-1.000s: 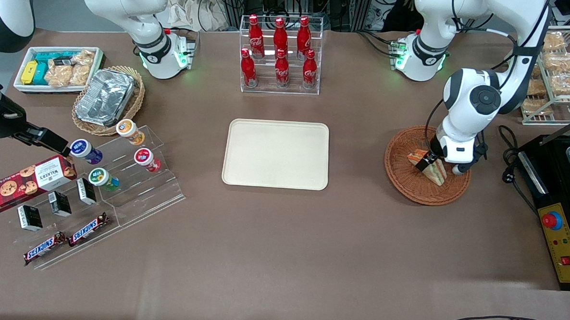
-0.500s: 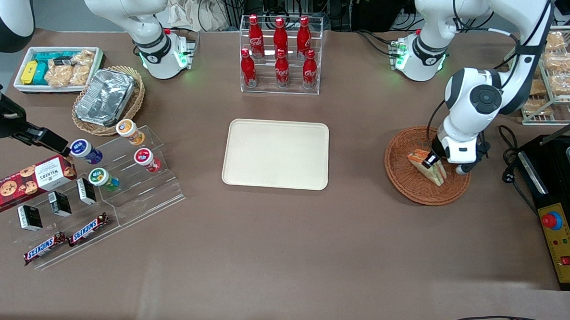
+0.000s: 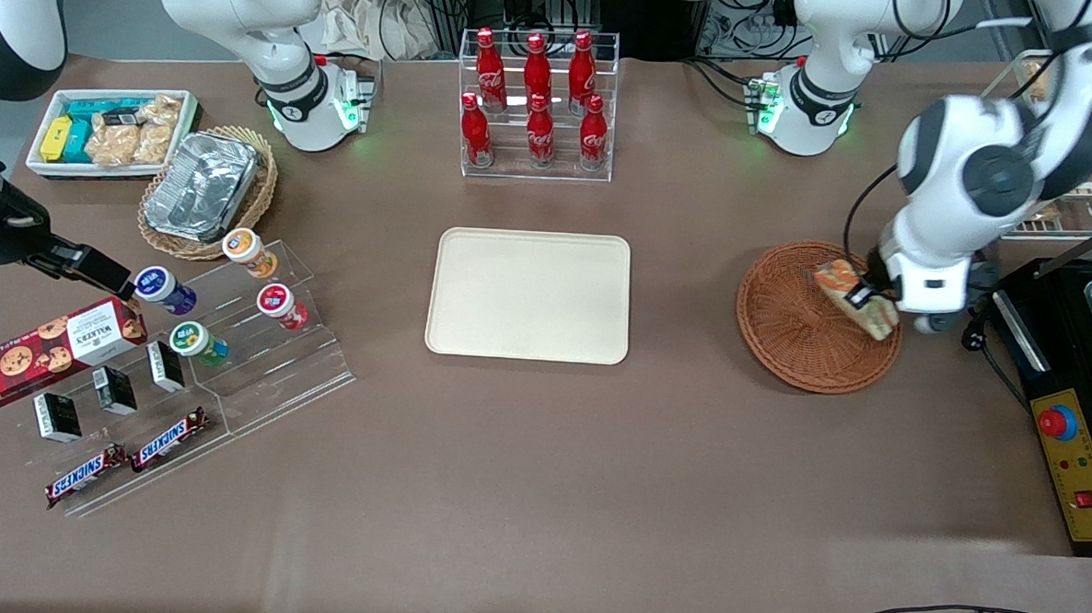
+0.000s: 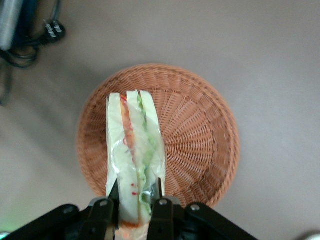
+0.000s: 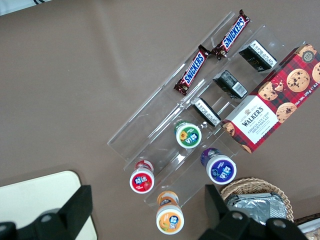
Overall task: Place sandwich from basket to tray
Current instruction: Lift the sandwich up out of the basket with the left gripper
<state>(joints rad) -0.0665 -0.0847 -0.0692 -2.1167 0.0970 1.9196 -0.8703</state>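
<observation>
The wrapped sandwich point(image 3: 855, 298) point(image 4: 133, 150), a white-bread wedge with orange and green filling, hangs in the air above the reddish-brown wicker basket point(image 3: 789, 331) point(image 4: 200, 135), over the part of its rim nearest the working arm's end of the table. My left gripper point(image 3: 864, 295) point(image 4: 136, 197) is shut on the sandwich near its wide end, one finger pressed on each bread face. The basket below holds nothing else. The cream tray point(image 3: 528, 294) lies bare in the middle of the table, well apart from the basket toward the parked arm's end.
A clear rack of red cola bottles point(image 3: 536, 103) stands farther from the front camera than the tray. A black appliance with a control panel point(image 3: 1072, 403) sits beside the basket toward the working arm's end, with a wire rack of bagged pastries point(image 3: 1069, 145) above it. Snack displays point(image 3: 176, 346) fill the parked arm's end.
The gripper, shut on the sandwich, has risen out of the basket and shifted toward the working arm's end; the sandwich left the basket floor and now hangs above the rim.
</observation>
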